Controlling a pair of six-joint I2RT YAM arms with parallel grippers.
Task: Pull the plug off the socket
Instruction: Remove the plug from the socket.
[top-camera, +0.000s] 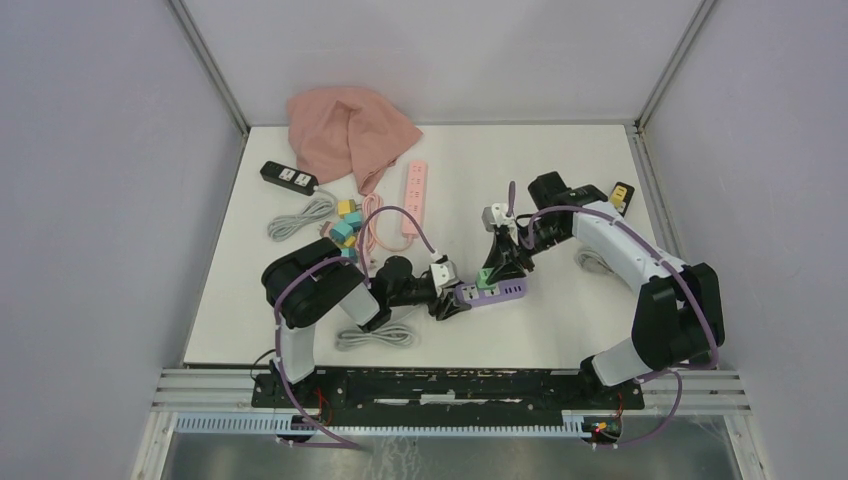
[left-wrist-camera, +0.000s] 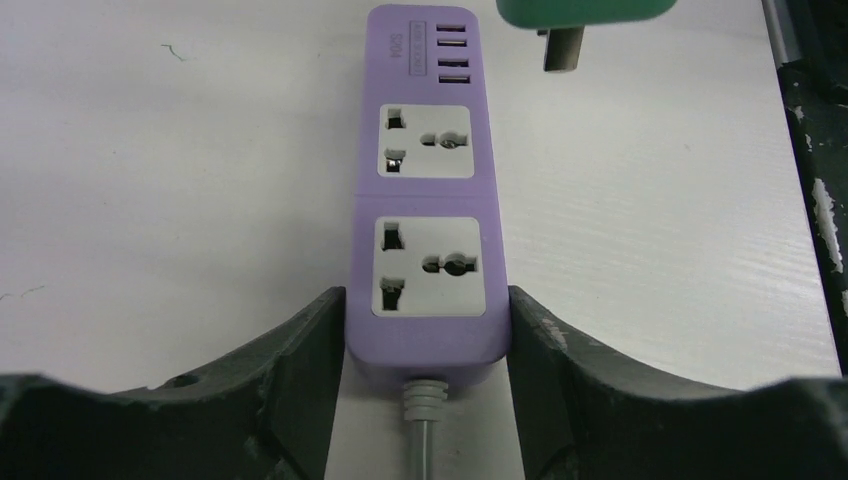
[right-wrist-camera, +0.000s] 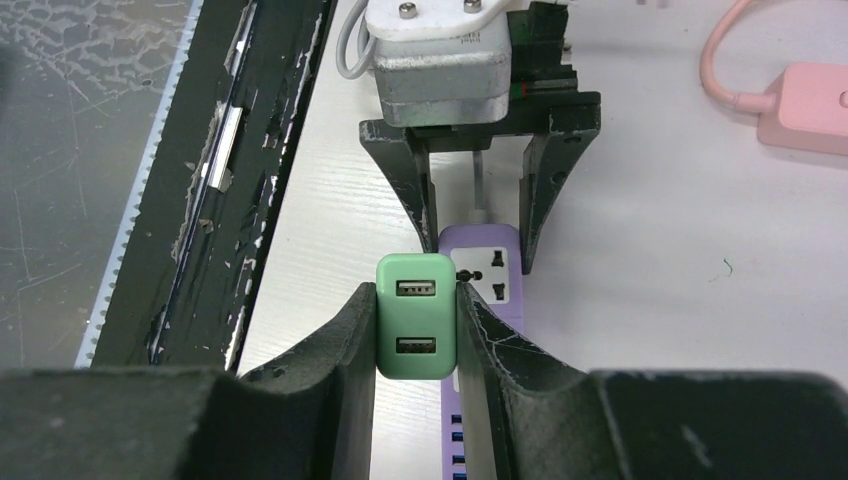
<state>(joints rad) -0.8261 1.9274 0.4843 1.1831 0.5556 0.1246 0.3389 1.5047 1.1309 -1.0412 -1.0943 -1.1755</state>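
left gripper (left-wrist-camera: 428, 300): clamped on cord end of purple plastic power strip (left-wrist-camera: 428, 195) | right gripper (right-wrist-camera: 415, 298): pinching green rectangular USB plug (right-wrist-camera: 415, 330) (metal prong (left-wrist-camera: 563, 48) bare, out of the sockets (left-wrist-camera: 427, 142))

The purple power strip (left-wrist-camera: 427, 200) lies flat on the white table (top-camera: 590, 320), a little toward 6 o'clock of its middle. In the top view its length runs from 9 to 3 o'clock. Its two universal sockets (left-wrist-camera: 425, 140) face up, a USB row (left-wrist-camera: 452, 55) sits at one end and a grey cable (left-wrist-camera: 425, 440) leaves the other, where the left gripper (left-wrist-camera: 427, 325) presses on both long sides. The green plug (right-wrist-camera: 416, 315), a rounded block with USB slots (right-wrist-camera: 416, 288) on its back, is pinched in the right gripper (right-wrist-camera: 416, 310) above the strip and clear of it; from the left wrist it sits at 1 o'clock of the USB row, its metal prong (left-wrist-camera: 565, 48) bare.
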